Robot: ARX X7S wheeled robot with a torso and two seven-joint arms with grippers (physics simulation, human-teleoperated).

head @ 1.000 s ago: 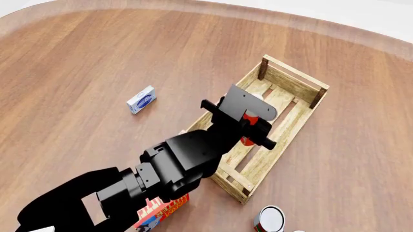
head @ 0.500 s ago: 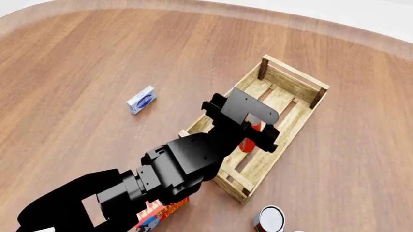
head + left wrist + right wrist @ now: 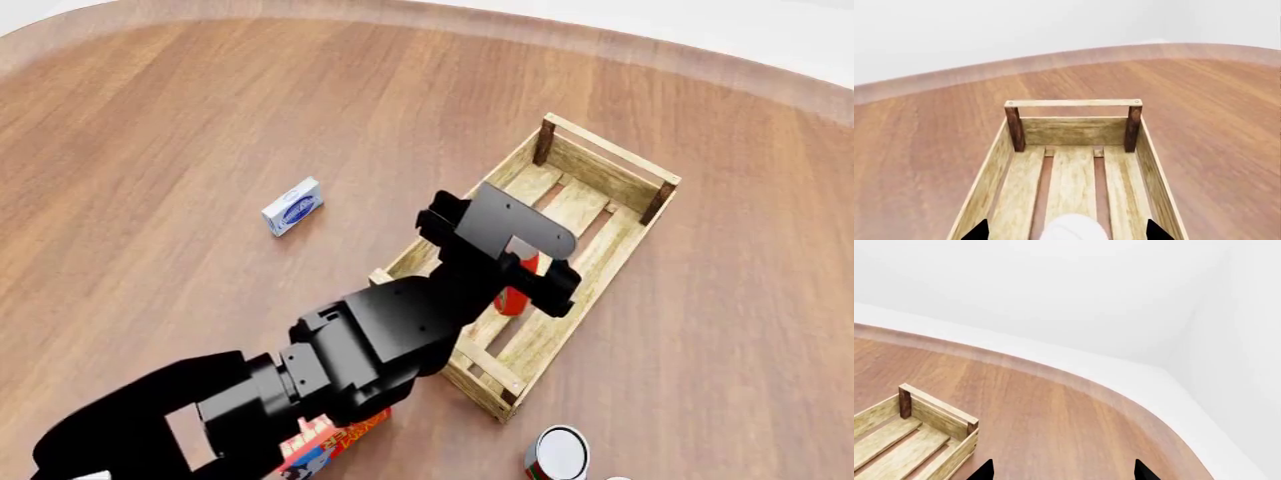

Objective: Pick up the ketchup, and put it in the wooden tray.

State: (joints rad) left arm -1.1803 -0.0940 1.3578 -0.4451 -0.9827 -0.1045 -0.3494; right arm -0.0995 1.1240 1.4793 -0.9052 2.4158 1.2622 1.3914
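The wooden tray [image 3: 607,160] lies at the right of the head view, and its far end fills the left wrist view [image 3: 1074,103]. The ketchup [image 3: 511,298] stands inside the tray near its front half. Only a red strip of it shows under my left gripper [image 3: 507,270]. In the left wrist view its white cap [image 3: 1074,230] sits between the two fingertips [image 3: 977,232], which stand wide apart and clear of it. My right gripper [image 3: 1062,475] is open and empty, high over the floor.
A small blue-and-white box [image 3: 292,206] lies left of the tray. A red-orange box [image 3: 334,440] is partly hidden under my left arm. A red-labelled can [image 3: 558,453] stands near the tray's front corner. The tray's corner also shows in the right wrist view [image 3: 934,410].
My left gripper has hardly moved. The other objects have not moved.
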